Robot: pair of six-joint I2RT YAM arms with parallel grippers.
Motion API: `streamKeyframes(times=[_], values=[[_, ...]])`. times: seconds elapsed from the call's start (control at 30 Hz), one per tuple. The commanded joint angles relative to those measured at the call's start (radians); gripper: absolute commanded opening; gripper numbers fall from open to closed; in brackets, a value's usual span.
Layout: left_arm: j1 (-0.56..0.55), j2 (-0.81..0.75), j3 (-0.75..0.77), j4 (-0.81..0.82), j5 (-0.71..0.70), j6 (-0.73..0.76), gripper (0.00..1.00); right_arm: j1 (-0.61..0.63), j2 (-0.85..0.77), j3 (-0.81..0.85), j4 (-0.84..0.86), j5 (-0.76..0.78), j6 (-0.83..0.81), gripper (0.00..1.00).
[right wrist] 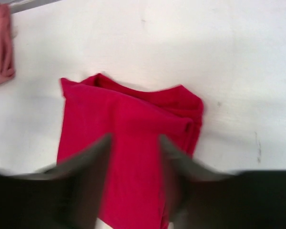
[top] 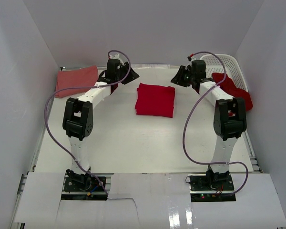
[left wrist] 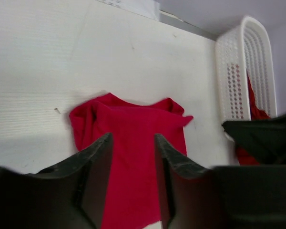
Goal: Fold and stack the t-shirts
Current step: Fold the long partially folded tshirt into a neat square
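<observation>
1. Top view: a folded crimson t-shirt (top: 155,100) lies mid-counter (top: 114,138), between the left hand (top: 131,76) and the right hand (top: 177,78), touching neither. A salmon-pink t-shirt (top: 76,81) lies at the far left. A red t-shirt (top: 238,93) drapes over the white lattice basket (top: 229,62).
2. Left wrist: the left hand is parted and empty above the folded crimson t-shirt.
3. Right wrist: the right hand is likewise parted, gripping nothing.

A robotics lab test cell: plain white wall panels (top: 19,57) enclose a white table (top: 133,143) with bolted arm bases (top: 86,183).

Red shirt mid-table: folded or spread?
Folded. The red shirt is a compact rectangle, with layered edges showing in the wrist views.
</observation>
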Motion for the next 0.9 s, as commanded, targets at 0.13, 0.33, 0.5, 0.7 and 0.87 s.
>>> streamKeyframes(times=[0.13,0.33,0.5,0.7,0.87], values=[[-0.018,-0.040,-0.115,0.208,0.286,0.007,0.00,-0.002,0.084,0.065,0.110,-0.282,0.083,0.08],[-0.036,0.250,0.164,0.213,0.485,-0.018,0.00,-0.004,0.243,0.168,0.159,-0.362,0.169,0.08],[-0.039,0.376,0.243,0.220,0.493,-0.016,0.00,-0.025,0.369,0.239,0.178,-0.417,0.234,0.08],[-0.038,0.381,0.226,0.171,0.250,0.033,0.00,-0.038,0.389,0.179,0.152,-0.243,0.209,0.08],[-0.053,0.326,0.180,0.108,-0.020,0.076,0.00,-0.039,0.383,0.170,0.091,-0.117,0.157,0.08]])
